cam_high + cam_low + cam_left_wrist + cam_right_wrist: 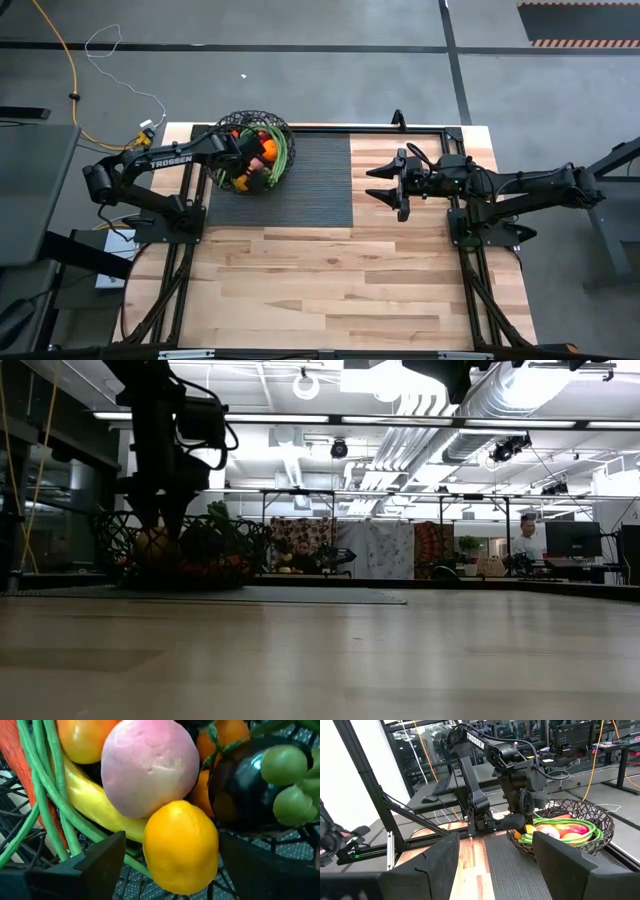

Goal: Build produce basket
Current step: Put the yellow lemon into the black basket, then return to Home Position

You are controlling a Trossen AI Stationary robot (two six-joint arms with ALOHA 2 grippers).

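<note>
Left gripper (170,865): jaws released astride orange (181,847) in basket (280,135); I risk dislodging it withdrawing. Right gripper (392,183): parked, jaws apart.

A round bowl-shaped basket of black open wire mesh (283,131) stands upright on the far left of the table, filled with produce: a yellow-orange citrus fruit (181,847) lying against a pale pink round fruit (150,767), a yellow banana (92,797), long green stalks (42,795)
</note>
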